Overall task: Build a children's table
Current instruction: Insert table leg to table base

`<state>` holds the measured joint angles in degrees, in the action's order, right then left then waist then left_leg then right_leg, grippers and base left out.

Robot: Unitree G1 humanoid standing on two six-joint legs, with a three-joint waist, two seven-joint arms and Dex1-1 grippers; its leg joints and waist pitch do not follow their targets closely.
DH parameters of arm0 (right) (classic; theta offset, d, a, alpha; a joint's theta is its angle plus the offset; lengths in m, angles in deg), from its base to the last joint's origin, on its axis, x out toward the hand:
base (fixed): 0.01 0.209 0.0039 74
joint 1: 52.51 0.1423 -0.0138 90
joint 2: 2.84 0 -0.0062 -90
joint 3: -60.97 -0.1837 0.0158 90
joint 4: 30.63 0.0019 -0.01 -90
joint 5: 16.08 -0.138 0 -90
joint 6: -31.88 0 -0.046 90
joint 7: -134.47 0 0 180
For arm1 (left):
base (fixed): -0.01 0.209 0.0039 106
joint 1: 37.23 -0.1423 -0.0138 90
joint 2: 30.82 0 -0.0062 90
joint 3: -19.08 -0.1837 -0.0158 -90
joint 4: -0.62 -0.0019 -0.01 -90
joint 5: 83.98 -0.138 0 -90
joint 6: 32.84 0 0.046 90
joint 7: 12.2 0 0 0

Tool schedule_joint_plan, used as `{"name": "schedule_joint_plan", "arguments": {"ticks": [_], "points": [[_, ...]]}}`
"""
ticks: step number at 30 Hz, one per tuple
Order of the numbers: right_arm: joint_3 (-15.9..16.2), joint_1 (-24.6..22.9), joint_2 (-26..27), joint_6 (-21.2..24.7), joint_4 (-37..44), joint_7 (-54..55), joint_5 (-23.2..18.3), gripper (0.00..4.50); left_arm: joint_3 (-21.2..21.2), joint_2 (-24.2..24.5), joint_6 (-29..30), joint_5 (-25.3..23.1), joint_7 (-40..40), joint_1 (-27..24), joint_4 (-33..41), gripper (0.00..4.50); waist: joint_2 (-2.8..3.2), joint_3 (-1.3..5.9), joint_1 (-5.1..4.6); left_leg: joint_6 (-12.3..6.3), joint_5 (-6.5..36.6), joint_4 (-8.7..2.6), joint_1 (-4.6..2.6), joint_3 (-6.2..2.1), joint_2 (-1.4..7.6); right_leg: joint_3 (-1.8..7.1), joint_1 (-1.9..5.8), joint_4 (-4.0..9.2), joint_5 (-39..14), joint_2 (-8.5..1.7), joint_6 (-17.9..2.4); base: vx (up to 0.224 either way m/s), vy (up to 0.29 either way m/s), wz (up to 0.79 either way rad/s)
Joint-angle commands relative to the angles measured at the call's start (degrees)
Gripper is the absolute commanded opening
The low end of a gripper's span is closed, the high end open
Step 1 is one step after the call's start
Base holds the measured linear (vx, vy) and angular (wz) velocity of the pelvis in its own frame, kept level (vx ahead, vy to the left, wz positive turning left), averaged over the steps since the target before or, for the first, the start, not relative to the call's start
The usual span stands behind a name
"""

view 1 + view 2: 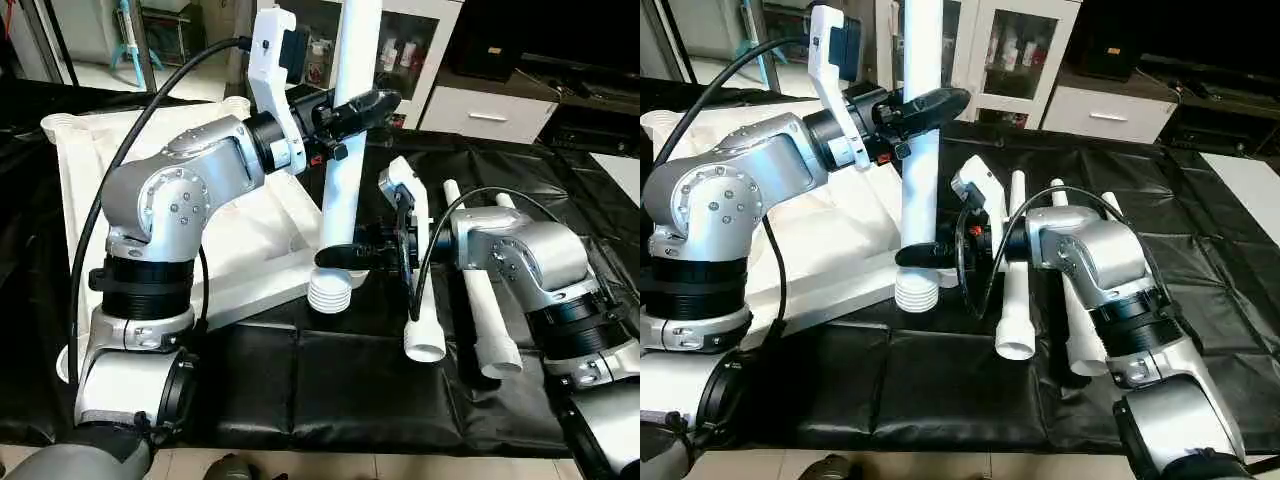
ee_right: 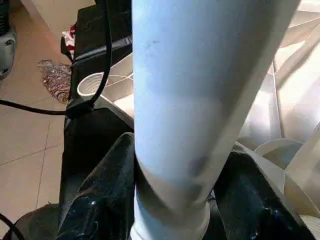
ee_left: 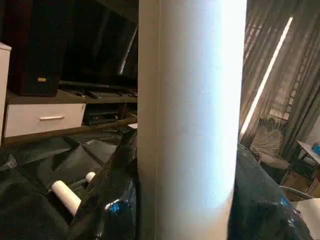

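Children's table top [image 1: 240, 250] is lying underside-up on the black-covered worktop [image 1: 330, 390], so I'd call this early days. One leg [image 1: 345, 130] is held upright in the air, clear of the sockets, not seated yet. My left gripper [image 1: 358, 110] has its fingers clamped on it high up, right gripper [image 1: 372, 250] fingers wrapped round it down by its lower end. The spare legs [image 1: 470, 300] I can see lie loose beside my right arm, so most of it's left.
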<state>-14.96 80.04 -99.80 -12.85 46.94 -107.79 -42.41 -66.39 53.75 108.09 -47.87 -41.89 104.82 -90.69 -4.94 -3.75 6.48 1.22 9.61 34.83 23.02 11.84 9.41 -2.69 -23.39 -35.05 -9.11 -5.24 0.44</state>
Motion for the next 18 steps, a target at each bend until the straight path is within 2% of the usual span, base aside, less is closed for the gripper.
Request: {"name": "schedule_joint_plan", "arguments": {"ticks": [1, 6, 7, 9, 12, 14, 18], "points": [[0.23, 0.11, -0.17, -0.78, -0.22, -0.73, 0.68, 1.86, -1.21, -0.67, 0.39, 0.89, -0.74, 1.26, 1.03, 1.72, 0.69, 4.34, -0.03, 5.54, 15.08, -4.56, -2.37, -2.21, 3.68, 1.91, 1.9, 3.87, -15.59, -3.49, -8.97, 0.0, 0.0, 0.0], [0.21, -0.1, 0.05, -2.8, -0.62, 0.4, 1.99, 1.86, -1.2, -0.74, 0.42, 0.92, -0.76, 1.35, 0.93, 1.72, 0.76, 4.36, -0.04, 5.58, 15.06, -4.55, -2.38, -2.18, 3.64, 1.93, 1.91, 3.83, -15.23, -3.47, -9.13, 0.0, 0.0, 0.0], [0.1, -0.06, 0.17, -2.78, -0.79, 0.53, 1.97, 2.2, -1.23, -0.72, 0.45, 0.95, -0.85, 1.37, 0.93, 1.72, 0.78, 4.35, -0.07, 5.54, 15.13, -4.58, -2.35, -2.22, 3.66, 1.92, 1.92, 3.81, -15.19, -3.49, -9.21, 0.0, 0.0, 0.0], [0.01, -0.02, 0.26, -2.78, -0.9, 0.55, 2.0, 2.55, -1.31, -0.69, 0.49, 1.0, -1.09, 1.41, 0.93, 1.72, 0.79, 4.4, -0.04, 5.51, 15.15, -4.53, -2.43, -2.2, 3.66, 1.92, 1.89, 3.81, -14.98, -3.47, -9.34, 0.0, 0.0, 0.0], [0.21, 0.0, 0.19, -3.14, -0.81, 0.58, 2.33, 2.65, -1.65, -0.5, 0.7, 1.24, -1.8, 1.27, 1.3, 1.72, 0.74, 4.37, -0.04, 5.43, 14.92, -4.54, -2.4, -2.17, 3.64, 1.91, 1.93, 3.78, -14.71, -3.44, -9.5, 0.0, 0.0, 0.0], [0.34, -0.03, 0.14, -3.45, -0.69, 0.49, 2.59, 2.96, -1.96, -0.32, 0.99, 1.45, -2.31, 1.08, 1.68, 1.72, 0.73, 4.38, -0.05, 5.43, 14.82, -4.55, -2.37, -2.17, 3.65, 1.92, 1.97, 3.75, -14.56, -3.44, -9.54, 0.0, 0.0, 0.0], [0.17, -0.08, 0.36, -3.51, -0.6, 0.11, 2.73, 3.01, -2.5, -0.07, 1.34, 1.65, -2.87, 0.61, 2.36, 1.72, 0.69, 4.38, -0.06, 5.3, 14.5, -4.53, -2.39, -2.13, 3.67, 1.93, 1.97, 3.7, -14.14, -3.46, -9.82, 0.0, 0.0, 0.0]]}}
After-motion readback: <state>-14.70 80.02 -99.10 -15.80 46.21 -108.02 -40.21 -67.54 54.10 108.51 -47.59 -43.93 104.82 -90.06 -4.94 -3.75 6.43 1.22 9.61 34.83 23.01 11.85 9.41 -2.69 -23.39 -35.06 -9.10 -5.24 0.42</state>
